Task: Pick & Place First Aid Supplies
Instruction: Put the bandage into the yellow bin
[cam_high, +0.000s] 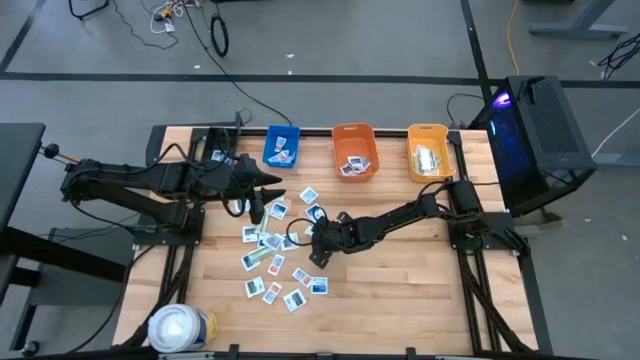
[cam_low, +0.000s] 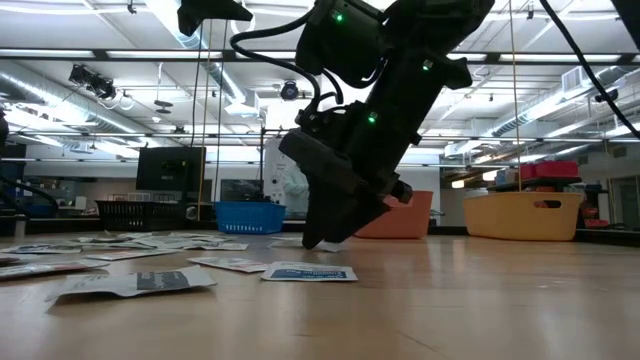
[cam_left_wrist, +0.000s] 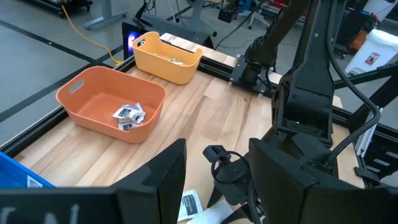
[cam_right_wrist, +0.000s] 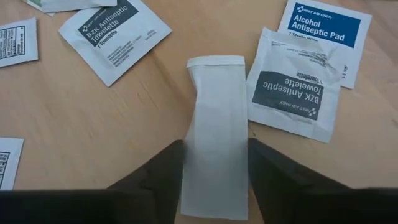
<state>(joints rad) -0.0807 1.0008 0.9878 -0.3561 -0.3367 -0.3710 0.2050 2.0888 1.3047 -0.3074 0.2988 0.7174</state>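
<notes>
Three bins along the top edge of the table (cam_high: 400, 270) in the high view: blue bin (cam_high: 282, 146), orange bin (cam_high: 354, 151), yellow bin (cam_high: 430, 152), each with a few packets inside.

Loose first aid packets (cam_high: 272, 262) scattered at centre-left of the high view, between the two arms and running down toward lower centre. In the low view they lie flat on the wood at lower left.

Right gripper (cam_high: 318, 238) down at table level in the middle of the high view, at the right edge of the scatter. In the right wrist view its two dark fingers (cam_right_wrist: 155, 177) stand on either side of a long white strip (cam_right_wrist: 214, 134) lying flat on the wood, part open, so the claw is not clamped on the strip. Right of the strip, a towelette packet (cam_right_wrist: 292, 93) overlapping an alcohol pad packet (cam_right_wrist: 326, 28); another towelette packet (cam_right_wrist: 115, 34) at upper left.

Left gripper (cam_high: 257, 207) sits at upper left of the scatter in the high view. In the left wrist view its fingers (cam_left_wrist: 158, 186) stand apart, with nothing visibly between them.

White roll (cam_high: 180, 328) with yellow-blue band at lower left of the high view, well apart from the packets.
</notes>
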